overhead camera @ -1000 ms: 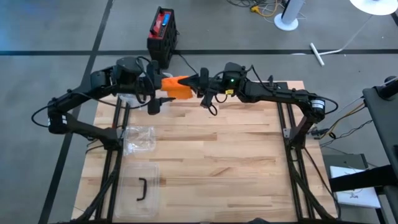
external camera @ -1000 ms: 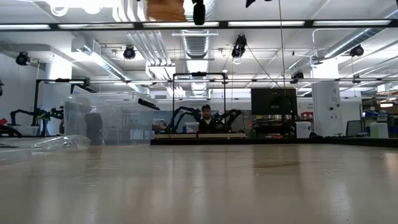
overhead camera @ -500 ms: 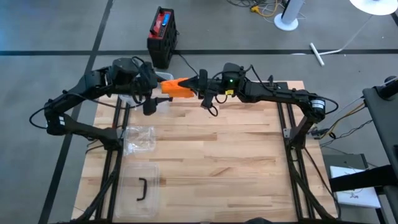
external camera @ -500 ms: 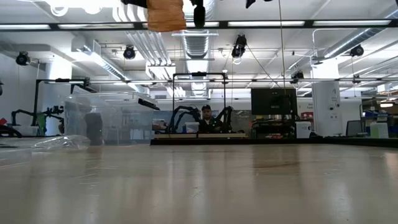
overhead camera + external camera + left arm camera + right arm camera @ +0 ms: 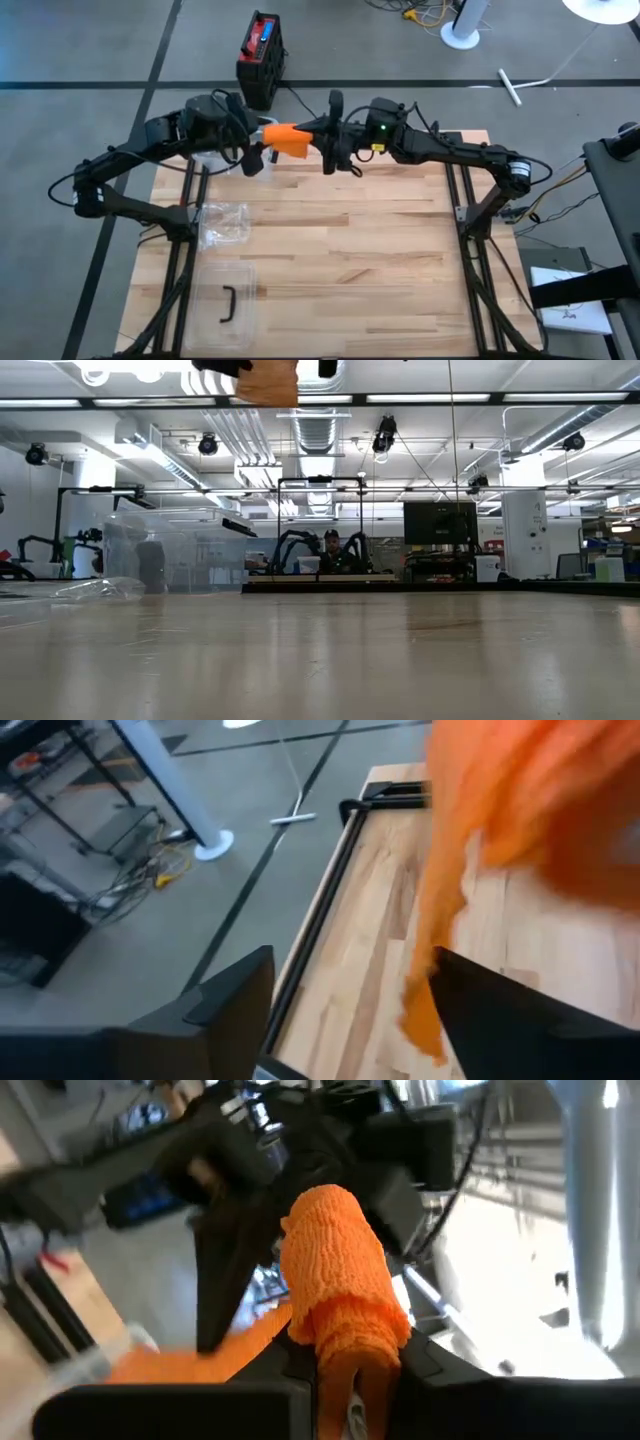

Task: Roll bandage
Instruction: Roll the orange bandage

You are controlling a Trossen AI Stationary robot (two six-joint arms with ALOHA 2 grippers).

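Orange bandage [image 5: 288, 139] held aloft above table's [image 5: 340, 250] far edge, clamped in closed right gripper [image 5: 327, 148]; left gripper [image 5: 254, 158], jaws open, now back beside trailing tail, ready for next wrap.

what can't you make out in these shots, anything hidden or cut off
- Bandage, low view: cut off by the top edge; only the fingertips of the left gripper show.
- Bandage's loose tail, left wrist view: motion-blurred, so its free end is unclear.
- Left gripper, high view: too small and dark to show any contact with the bandage.
- Right gripper, right wrist view: fingertips hidden behind the roll.
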